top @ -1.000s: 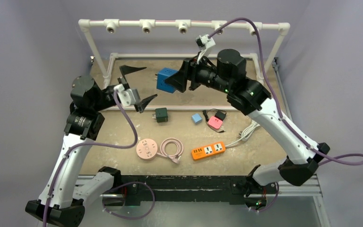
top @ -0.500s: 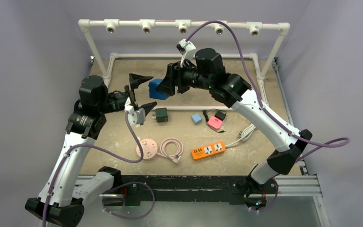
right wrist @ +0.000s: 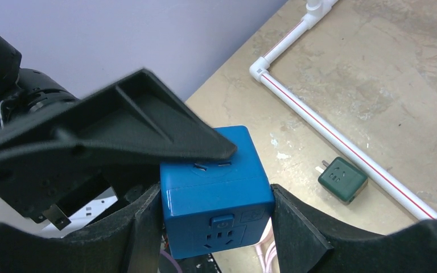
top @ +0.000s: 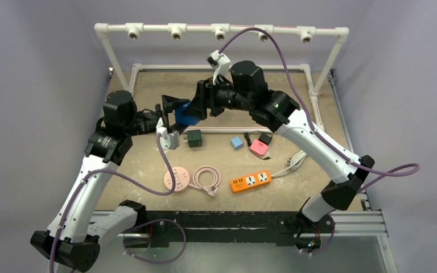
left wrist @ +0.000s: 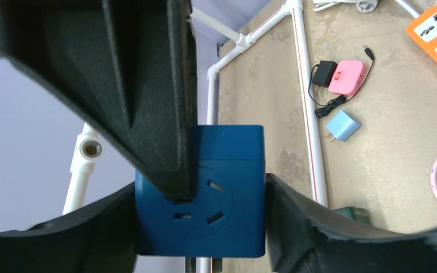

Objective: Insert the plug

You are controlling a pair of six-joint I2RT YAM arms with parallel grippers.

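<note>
The right gripper [right wrist: 215, 196] is clamped on a glossy blue plastic cube socket [right wrist: 216, 182], one black finger pressed to each of two opposite sides, and holds it in the air over the 11 o'clock part of the mottled tan surface [top: 148, 159]. The left gripper [left wrist: 200, 190] meets it from 9 o'clock. In the left wrist view its two fingers sit flush against the cube's other pair of sides, and in the right wrist view one of them lies along the cube's top face. Whether they grip or only touch, I cannot tell. The small dark green square plug adapter [top: 194, 138] lies on the surface at 6 o'clock of the cube, just on the near side of a white pipe with a red stripe [right wrist: 341, 142]. At its 3 o'clock lie a small light blue charger [top: 236, 142] and a pink charger [top: 259, 147]. Toward 5 o'clock is an orange power strip [top: 251, 181], and at 6 o'clock a round pink socket hub [top: 177, 178] with its coiled cord.
</note>
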